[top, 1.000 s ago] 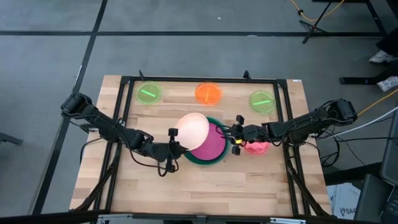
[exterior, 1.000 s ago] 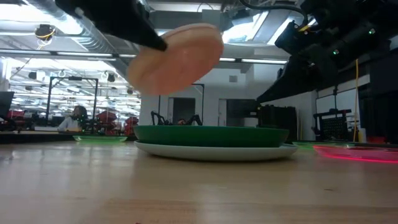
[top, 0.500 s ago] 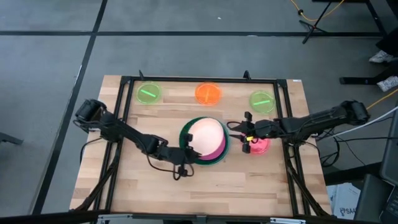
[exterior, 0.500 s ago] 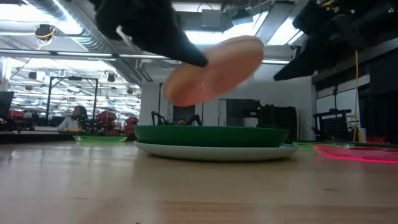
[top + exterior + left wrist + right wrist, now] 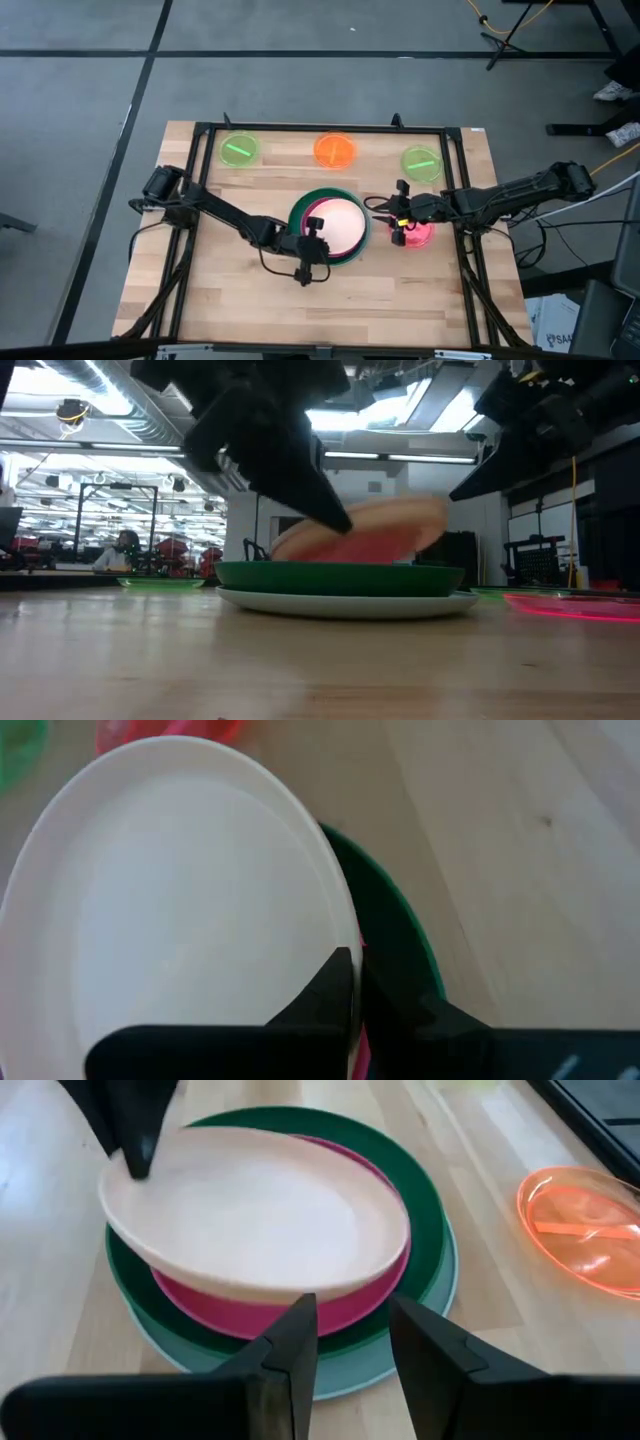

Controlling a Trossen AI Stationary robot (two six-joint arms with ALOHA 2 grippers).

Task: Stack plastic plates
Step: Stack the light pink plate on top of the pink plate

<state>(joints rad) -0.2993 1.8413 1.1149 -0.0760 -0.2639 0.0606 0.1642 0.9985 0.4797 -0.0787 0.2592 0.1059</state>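
Note:
A pale pink plate (image 5: pixel 340 226) is held tilted over the stack by my left gripper (image 5: pixel 313 238), which is shut on it. Below it, a magenta plate (image 5: pixel 260 1315) lies in a dark green plate (image 5: pixel 425 1210), which lies on a light blue plate (image 5: pixel 440 1295). My right gripper (image 5: pixel 399 213) is open and empty just right of the stack, above a translucent red plate (image 5: pixel 416 236) lying flat on the table. Two lime green plates (image 5: pixel 239 150) (image 5: pixel 421 163) and an orange plate (image 5: pixel 335 151) lie flat along the far edge. My left gripper pinches the pale pink plate's rim (image 5: pixel 340 935) on its left-near side, one finger above and one below. The fingers (image 5: pixel 330 515) slant down from the table's left. The plate is tilted, its right side higher (image 5: pixel 435 515). Its low side dips behind the green rim; whether it touches the magenta plate is hidden.
The table (image 5: pixel 400 300) shows bare wood in front of the stack and at both near corners. A black metal frame (image 5: pixel 330 128) runs along the table's far edge and sides. The room behind shows in the low view.
My left gripper has carried the pale pink plate toward the table's right and down, from high above the stack's left side to low over its middle. The plate has tipped flatter. My right gripper drew back a little toward the right edge, then stayed still.

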